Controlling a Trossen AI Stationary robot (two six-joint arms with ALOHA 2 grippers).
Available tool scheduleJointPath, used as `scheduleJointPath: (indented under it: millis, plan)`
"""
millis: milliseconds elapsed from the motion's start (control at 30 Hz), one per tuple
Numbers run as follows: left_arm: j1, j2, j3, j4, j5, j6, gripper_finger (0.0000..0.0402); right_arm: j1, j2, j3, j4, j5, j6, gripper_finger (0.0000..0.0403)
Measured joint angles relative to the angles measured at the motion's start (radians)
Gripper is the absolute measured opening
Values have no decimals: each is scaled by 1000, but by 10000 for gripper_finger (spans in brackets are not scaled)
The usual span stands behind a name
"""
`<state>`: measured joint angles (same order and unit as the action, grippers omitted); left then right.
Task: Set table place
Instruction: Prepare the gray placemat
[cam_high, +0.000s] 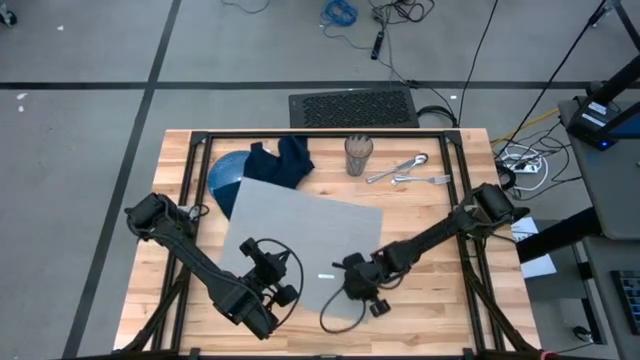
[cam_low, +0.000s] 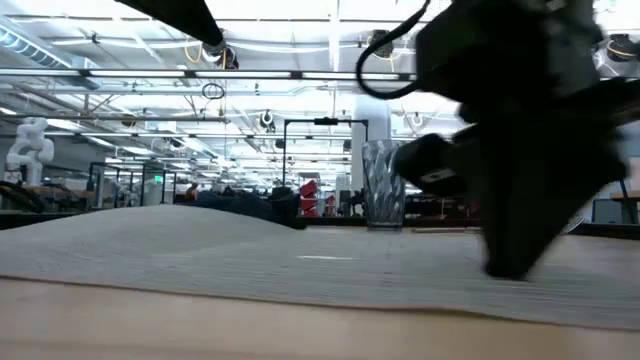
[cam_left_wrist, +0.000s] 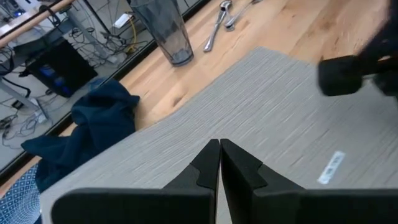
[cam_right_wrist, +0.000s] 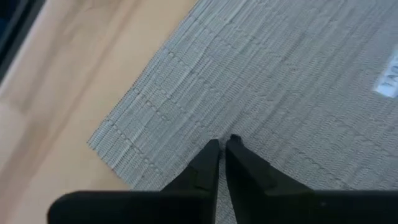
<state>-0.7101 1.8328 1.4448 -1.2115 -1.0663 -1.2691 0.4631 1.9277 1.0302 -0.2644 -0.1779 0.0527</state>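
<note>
Two arms: you have both over the near half of the table (cam_high: 440, 260), left arm from the left side, right arm from the right.
Placemat: your grey placemat (cam_high: 300, 240) lies skewed on the wood, its far corner over the blue plate (cam_high: 222, 178), its near edge toward the front of the table.
Left gripper: your left gripper (cam_left_wrist: 219, 163) is raised well above the placemat's near left part — fingers pressed together, nothing between them.
Right gripper: your right gripper (cam_right_wrist: 222, 154) is down at the placemat's near right corner, tips on the weave, fingers almost together; whether they pinch the fabric you cannot tell.
White tag: a small white label (cam_high: 327, 276) shows on the mat between the two grippers.
Napkin: the navy napkin (cam_high: 281, 162) lies bunched at the far edge, partly on the plate and touching the mat's far corner.
Glass: a clear tumbler (cam_high: 358, 156) stands upright just right of the napkin, off the mat.
Cutlery: silver pieces (cam_high: 406, 172) lie in a loose bunch right of the glass — well apart from the placemat.
</note>
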Motion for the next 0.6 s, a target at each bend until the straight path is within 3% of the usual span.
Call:
scheduleJointPath:
  millis: [233, 500, 600]
  plan:
    - [0, 0, 0, -1, 16, 2, 0, 103, -1, 0, -54, -83, 97, 15]
    - [0, 0, 0, -1, 53, 2, 0, 212, -31, -2, -141, -102, 145, 15]
    - [2, 0, 0, 2, 116, 4, 0, 237, -55, -6, -206, -111, 163, 15]
